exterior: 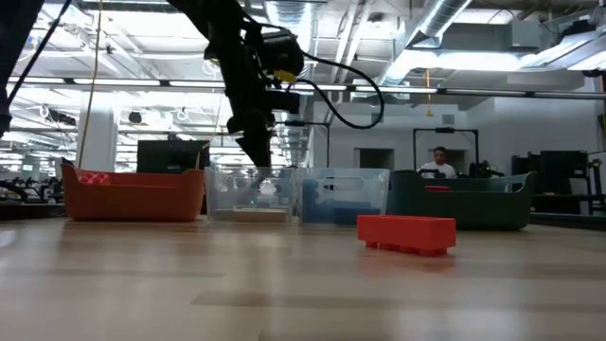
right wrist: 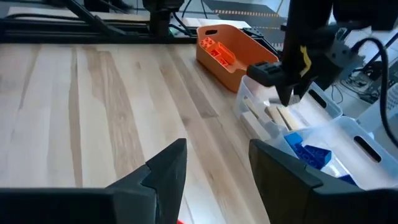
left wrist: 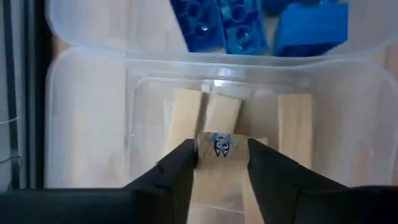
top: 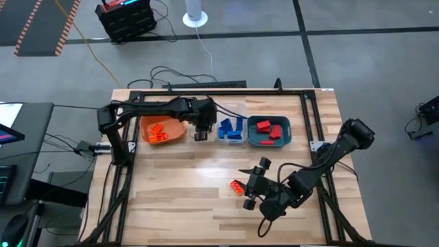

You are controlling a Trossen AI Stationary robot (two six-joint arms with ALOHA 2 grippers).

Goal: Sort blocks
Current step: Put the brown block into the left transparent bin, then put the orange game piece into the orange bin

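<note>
My left gripper [top: 201, 134] [left wrist: 219, 163] points down into a clear tray [top: 203, 115] and is part open, with a tan block between its fingers. Tan blocks [left wrist: 222, 113] lie flat on that tray's floor, right under the fingertips; whether the fingers touch them I cannot tell. Orange blocks [top: 158, 133] sit in the orange tray [top: 177, 127], blue blocks [top: 231, 127] in a second clear tray, and red blocks [top: 270, 130] in the teal tray [top: 252, 138]. One red block [top: 237, 186] [exterior: 407, 234] lies flat on the table. My right gripper [top: 250, 193] [right wrist: 217, 163] is open, just right of this block.
The four trays stand side by side along the far half of the table [top: 185, 206]. A black frame [top: 317, 130] runs around the table's edges. Bare wood lies between the trays and the near edge. A person [exterior: 438, 163] shows in the room behind.
</note>
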